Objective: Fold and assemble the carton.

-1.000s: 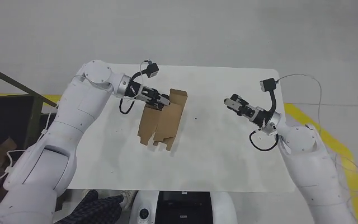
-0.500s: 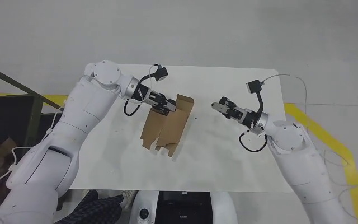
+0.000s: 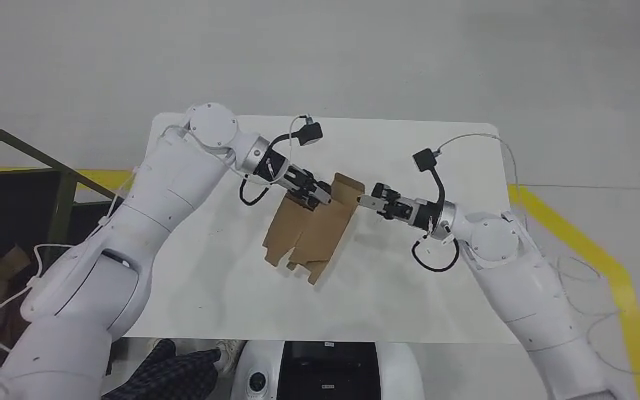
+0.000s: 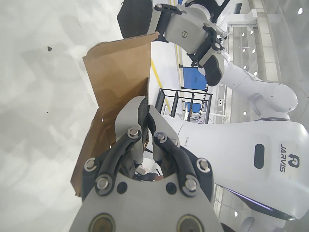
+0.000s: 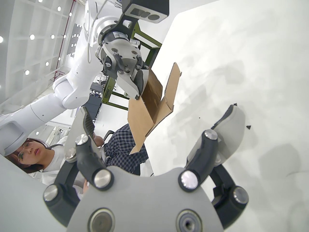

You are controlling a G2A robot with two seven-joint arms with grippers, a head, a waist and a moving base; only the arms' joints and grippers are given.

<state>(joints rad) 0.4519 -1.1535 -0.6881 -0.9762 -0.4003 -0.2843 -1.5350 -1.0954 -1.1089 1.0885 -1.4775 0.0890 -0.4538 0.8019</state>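
Note:
A brown cardboard carton (image 3: pixel 312 228), flat but partly spread, is held tilted over the middle of the white table (image 3: pixel 420 290). My left gripper (image 3: pixel 318 196) is shut on the carton's (image 4: pixel 115 73) upper edge; its fingers (image 4: pixel 135 119) pinch the cardboard. My right gripper (image 3: pixel 368 194) stands open just right of the carton's top flap (image 3: pixel 347 187), close to it. In the left wrist view the right gripper (image 4: pixel 169 42) has one fingertip (image 4: pixel 135 13) behind the flap's edge. The right wrist view shows the carton (image 5: pixel 150 107) ahead between my spread fingers (image 5: pixel 231 124), and the left gripper (image 5: pixel 138 83) holding it.
A dark green metal frame (image 3: pixel 45 190) stands off the table's left edge. A black device (image 3: pixel 325 368) sits below the table's near edge. Small dark specks (image 5: pixel 248 127) lie on the table. Bare table surface stretches to the right and near side.
Both arms have moved toward the table's middle. The left gripper carried the carton rightward, and the right gripper came left until it is next to the carton's top flap.

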